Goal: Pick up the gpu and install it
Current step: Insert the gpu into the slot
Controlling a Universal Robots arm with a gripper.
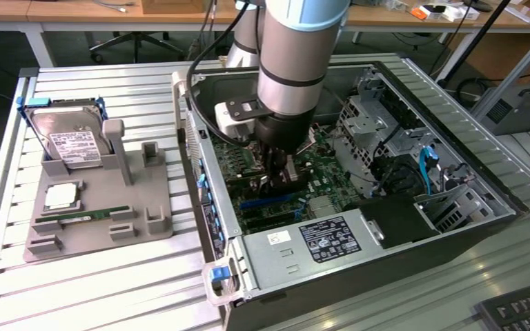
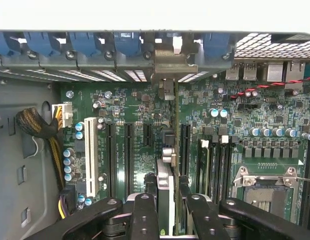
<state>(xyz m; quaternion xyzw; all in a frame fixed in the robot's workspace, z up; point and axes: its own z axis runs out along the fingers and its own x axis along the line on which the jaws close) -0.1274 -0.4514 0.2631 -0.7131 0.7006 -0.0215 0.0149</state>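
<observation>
The gpu (image 2: 166, 176) appears edge-on in the wrist view, a thin card standing upright over the green motherboard (image 2: 129, 105). Its silver bracket end (image 2: 167, 67) reaches the rear slot openings of the case. My gripper (image 2: 167, 202) is shut on the card, one black finger (image 2: 144, 210) on each side. In the exterior view the gripper (image 1: 279, 181) is down inside the open computer case (image 1: 430, 89), with the gpu (image 1: 292, 171) held just above the motherboard (image 1: 325, 172) near the expansion slots. Whether the card's edge sits in a slot is hidden.
Black expansion slots (image 2: 127, 155) and a CPU socket (image 2: 267, 185) flank the card. Yellow-black cables (image 2: 39, 130) lie by the case wall. A grey holder (image 1: 99, 221) on the exterior view's left carries a hard drive (image 1: 72, 141), a CPU (image 1: 63, 196) and a memory stick (image 1: 81, 216). The power supply (image 1: 311, 241) fills the case's near end.
</observation>
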